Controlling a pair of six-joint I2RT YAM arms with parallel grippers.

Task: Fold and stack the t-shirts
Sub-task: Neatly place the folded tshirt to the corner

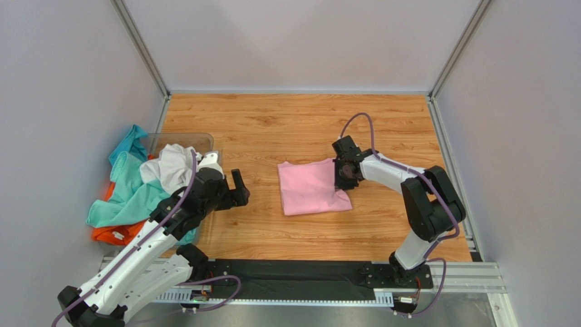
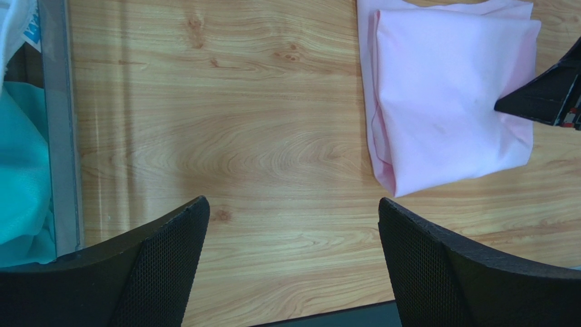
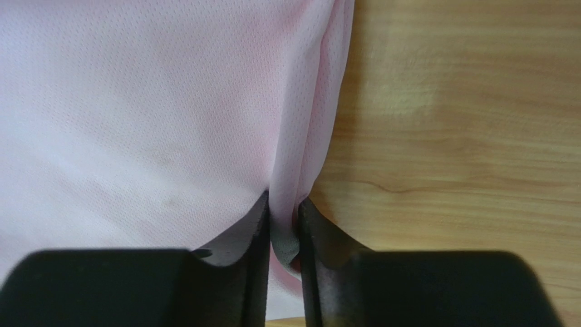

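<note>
My right gripper (image 3: 283,212) was clenched on the pink t-shirt (image 3: 136,116). A thin ridge of its edge was pinched between my 2 pads, with the folded bulk spreading left of them and bare table (image 3: 464,136) to their right. My left gripper (image 2: 293,225) hung spread wide and grasped nothing; the same shirt lay ahead and right of its tips. The teal t-shirt (image 1: 129,191), white t-shirt (image 1: 174,169) and orange t-shirt (image 1: 112,235) were heaped at the clear bin (image 1: 194,139), behind those left tips. To do this well, I judged every layer had to be caught (only a sliver showed between the pads). Then I would carry the edge low and slowly, so the fold stayed flat.
</note>
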